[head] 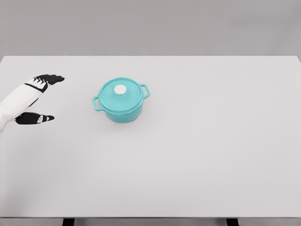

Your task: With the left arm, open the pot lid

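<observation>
1 robot hand point(34, 100) in view, the left, coming in at the left edge over the bench point(197, 155). No readable text or branding on anything. Fingers point(49, 78) extended and spread away from the thumb point(40, 118), wide gap between them, holding nothing, touching nothing. Palm white, digits black. Pot point(122, 101) sits upright on the bench, left of centre, well apart from the hand and to its right. Teal body, 2 loop handles, 1 at upper right, 1 at lower left. Lid point(121, 92) is seated on the pot, same teal, with a round white knob point(120, 89) at its centre.
</observation>
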Controlling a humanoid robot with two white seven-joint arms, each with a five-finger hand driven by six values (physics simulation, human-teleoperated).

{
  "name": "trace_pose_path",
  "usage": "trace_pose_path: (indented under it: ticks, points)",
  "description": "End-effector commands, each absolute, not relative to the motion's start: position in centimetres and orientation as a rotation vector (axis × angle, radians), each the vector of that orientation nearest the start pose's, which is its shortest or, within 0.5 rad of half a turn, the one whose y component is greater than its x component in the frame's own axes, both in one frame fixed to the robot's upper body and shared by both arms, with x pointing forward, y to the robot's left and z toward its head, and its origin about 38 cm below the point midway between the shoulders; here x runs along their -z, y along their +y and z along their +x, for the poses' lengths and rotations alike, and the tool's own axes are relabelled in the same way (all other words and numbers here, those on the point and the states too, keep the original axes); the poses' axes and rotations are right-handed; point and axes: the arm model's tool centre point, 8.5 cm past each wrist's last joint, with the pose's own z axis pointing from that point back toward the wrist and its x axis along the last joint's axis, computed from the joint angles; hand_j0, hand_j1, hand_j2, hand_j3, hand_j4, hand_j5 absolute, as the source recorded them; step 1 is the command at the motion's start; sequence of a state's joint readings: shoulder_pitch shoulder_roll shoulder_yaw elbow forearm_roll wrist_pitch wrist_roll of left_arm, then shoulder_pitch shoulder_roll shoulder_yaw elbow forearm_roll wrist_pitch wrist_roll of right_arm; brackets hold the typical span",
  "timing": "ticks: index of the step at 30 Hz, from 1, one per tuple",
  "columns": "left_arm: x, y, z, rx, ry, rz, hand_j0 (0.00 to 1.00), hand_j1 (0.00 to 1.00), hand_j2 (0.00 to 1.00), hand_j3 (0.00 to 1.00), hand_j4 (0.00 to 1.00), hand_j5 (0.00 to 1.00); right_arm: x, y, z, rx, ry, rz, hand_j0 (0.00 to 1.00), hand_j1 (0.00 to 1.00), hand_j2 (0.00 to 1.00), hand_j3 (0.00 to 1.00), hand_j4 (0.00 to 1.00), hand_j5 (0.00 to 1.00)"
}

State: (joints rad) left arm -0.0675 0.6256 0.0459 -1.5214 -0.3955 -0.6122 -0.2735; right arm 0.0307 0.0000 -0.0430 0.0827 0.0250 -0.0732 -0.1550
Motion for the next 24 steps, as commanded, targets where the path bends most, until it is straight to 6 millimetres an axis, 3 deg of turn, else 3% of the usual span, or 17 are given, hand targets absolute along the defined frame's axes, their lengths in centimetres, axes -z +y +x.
trace_pose_path:
  ticks: [1, 10, 12, 15, 17, 20, 22, 24]
  points:
    - [-17.1, 38.1, 36.5, 1.358, -1.737, 0.557, 1.0, 1.0, 1.0, 1.0, 1.0, 1.0, 25.7, -28.3, -4.1, 0.017, 0.041, -0.24, 1.0, 1.0, 1.0, 1.0, 1.0, 1.0]
    - [-16.9, 37.9, 36.6, 1.346, -1.746, 0.552, 1.0, 1.0, 1.0, 1.0, 1.0, 1.0, 25.7, -28.3, -4.1, 0.017, 0.041, -0.24, 1.0, 1.0, 1.0, 1.0, 1.0, 1.0]
    - [-16.6, 36.5, 37.3, 1.385, -1.735, 0.502, 1.0, 1.0, 1.0, 1.0, 1.0, 1.0, 25.7, -28.3, -4.1, 0.017, 0.041, -0.24, 1.0, 1.0, 1.0, 1.0, 1.0, 1.0]
    - [-16.9, 34.2, 38.8, 1.58, -1.612, 0.375, 1.0, 1.0, 1.0, 1.0, 1.0, 1.0, 25.7, -28.3, -4.1, 0.017, 0.041, -0.24, 1.0, 1.0, 1.0, 1.0, 1.0, 1.0]
    - [-17.8, 33.3, 39.4, 1.579, -1.649, 0.376, 1.0, 1.0, 1.0, 1.0, 1.0, 1.0, 25.7, -28.3, -4.1, 0.017, 0.042, -0.24, 1.0, 1.0, 1.0, 1.0, 1.0, 1.0]
    - [-19.4, 30.5, 41.3, 1.557, -1.751, 0.363, 1.0, 1.0, 1.0, 1.0, 1.0, 1.0, 25.7, -28.3, -4.1, 0.017, 0.041, -0.24, 1.0, 1.0, 1.0, 1.0, 1.0, 1.0]
    - [-20.8, 30.4, 42.3, 1.543, -1.784, 0.385, 1.0, 1.0, 1.0, 1.0, 1.0, 1.0, 25.7, -28.3, -4.1, 0.017, 0.041, -0.24, 1.0, 1.0, 1.0, 1.0, 1.0, 1.0]
    - [-20.8, 29.5, 43.9, 1.52, -1.793, 0.359, 1.0, 1.0, 1.0, 1.0, 1.0, 1.0, 25.7, -28.3, -4.1, 0.017, 0.041, -0.24, 1.0, 1.0, 1.0, 1.0, 1.0, 1.0]
